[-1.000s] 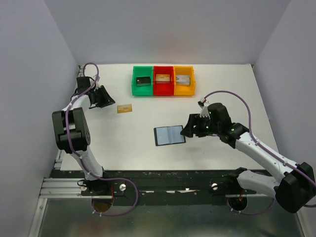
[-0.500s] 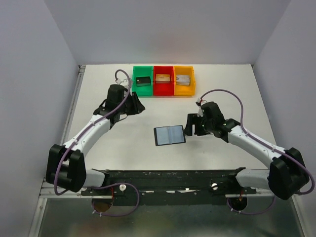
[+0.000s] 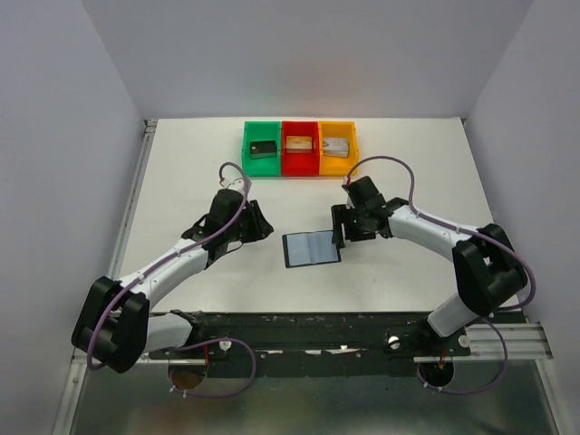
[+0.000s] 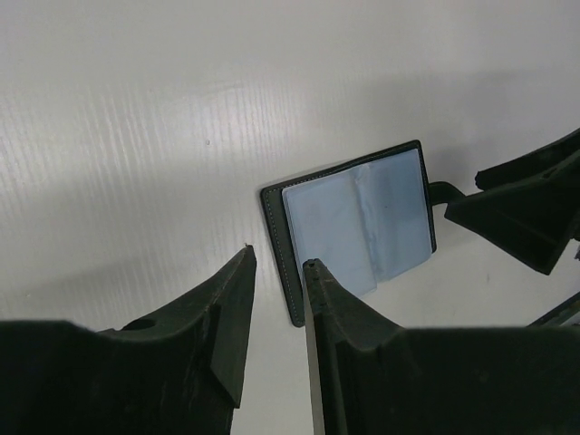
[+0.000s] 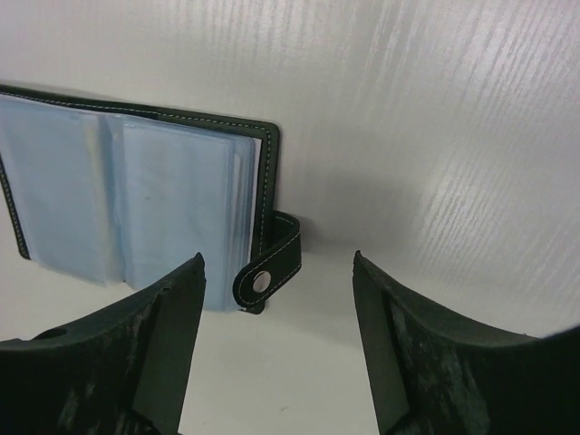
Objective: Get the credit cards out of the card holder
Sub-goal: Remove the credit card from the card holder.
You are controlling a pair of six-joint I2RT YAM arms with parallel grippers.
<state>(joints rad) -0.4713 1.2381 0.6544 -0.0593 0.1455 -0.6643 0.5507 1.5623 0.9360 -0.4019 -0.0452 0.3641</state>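
Though unseen overhead — card holder (image 5: pixel 136 190) clasp (image 5: pixel 268 272)

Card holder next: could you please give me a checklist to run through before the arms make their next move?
1. Card holder lies open on the table: ok.
2. Its snap strap is undone: ok.
3. Right gripper open, straddling the strap in its wrist view: ok.
4. Left gripper empty, jaws narrowly apart, near the holder's opposite edge: ok.
5. A credit card showing in the bluish pockets: no.
6. Either gripper touching the holder: cannot tell.
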